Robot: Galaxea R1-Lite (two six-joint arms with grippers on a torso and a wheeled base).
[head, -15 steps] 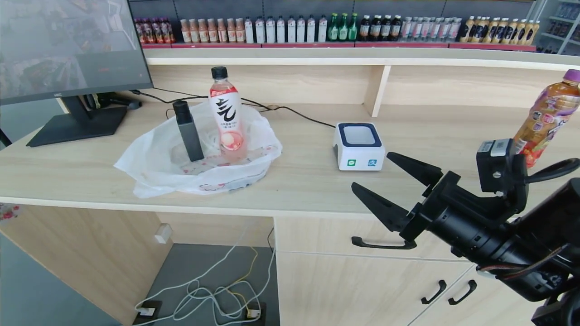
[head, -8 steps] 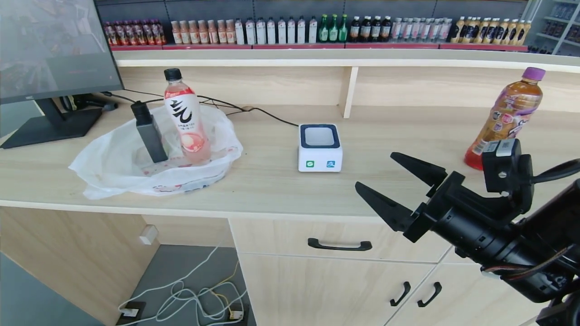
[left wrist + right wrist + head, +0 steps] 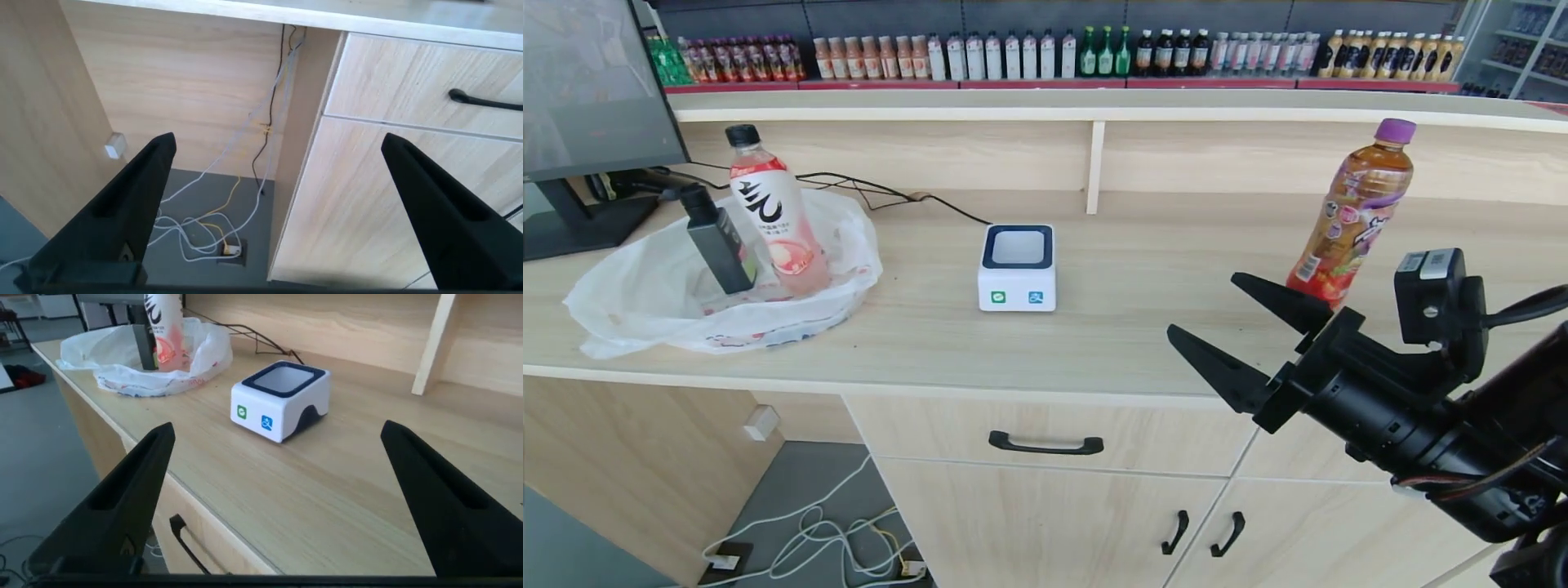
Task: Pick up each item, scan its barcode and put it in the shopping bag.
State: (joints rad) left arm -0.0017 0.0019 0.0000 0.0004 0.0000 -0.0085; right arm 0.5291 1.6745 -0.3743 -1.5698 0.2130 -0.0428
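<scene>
A white shopping bag [image 3: 645, 306] lies on the counter's left, with a pink bottle [image 3: 772, 220] and a dark grey bottle [image 3: 717, 243] standing in it. The white barcode scanner [image 3: 1018, 268] sits mid-counter. An orange tea bottle [image 3: 1352, 216] with a purple cap stands upright at the right. My right gripper [image 3: 1201, 304] hangs open and empty before the counter's front edge, just left of and nearer than the tea bottle. Its wrist view shows the scanner [image 3: 282, 400], the bag [image 3: 122, 363] and the open gripper [image 3: 278, 429]. My left gripper [image 3: 278, 139] is open, low, facing the cabinet.
A monitor [image 3: 580, 90] stands at the far left, with cables running behind the bag. A raised back ledge with a divider [image 3: 1094, 167] borders the counter. Drawers with black handles [image 3: 1045, 445] are below, and loose cables [image 3: 212, 237] lie on the floor.
The head camera has swung to the right, so the whole scene shifted left and the tea bottle came fully into view. The bottles, bag and scanner keep their places; the right gripper stays open.
</scene>
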